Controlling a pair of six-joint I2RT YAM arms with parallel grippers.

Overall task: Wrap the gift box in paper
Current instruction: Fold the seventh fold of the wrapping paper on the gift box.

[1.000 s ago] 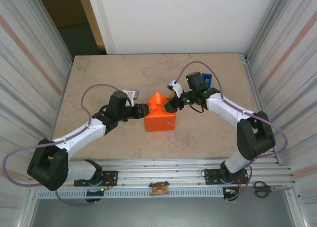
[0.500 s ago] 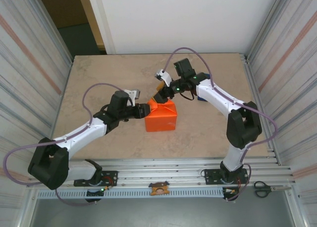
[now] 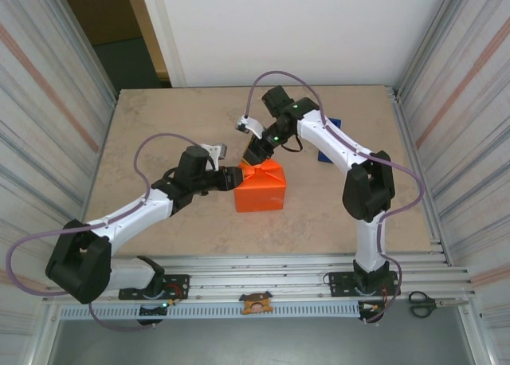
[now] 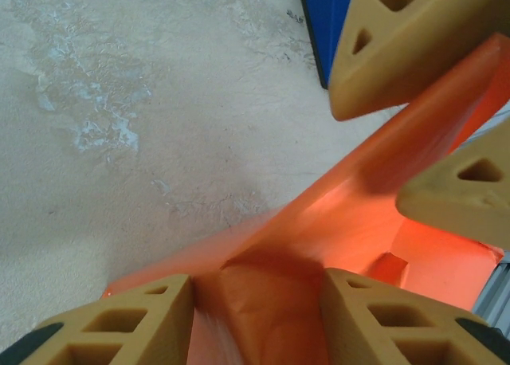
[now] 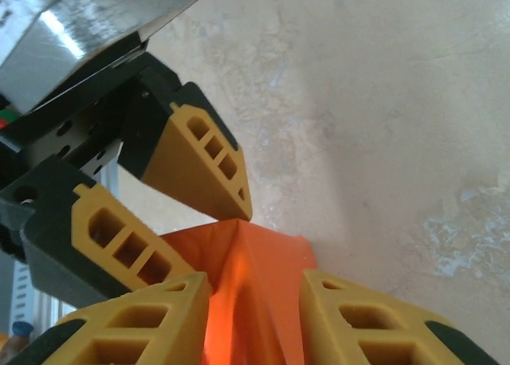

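The white-shelled, black-jointed left arm and matching right arm are carrying lavender cables; ribbed tan plastic fingers are showing black backs; a small green light is glowing.

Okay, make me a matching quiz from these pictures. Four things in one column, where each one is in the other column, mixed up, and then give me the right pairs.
Things
1. paper
2. left gripper
3. right gripper
4. scissors

Places
A. on the metal rail at the near right corner
B. at the left side of the orange parcel
C. fingers on either side of the raised fold at the parcel's far top edge
D. folded into a parcel in the middle of the table

Pairs: 1-D, 2-B, 3-C, 4-A
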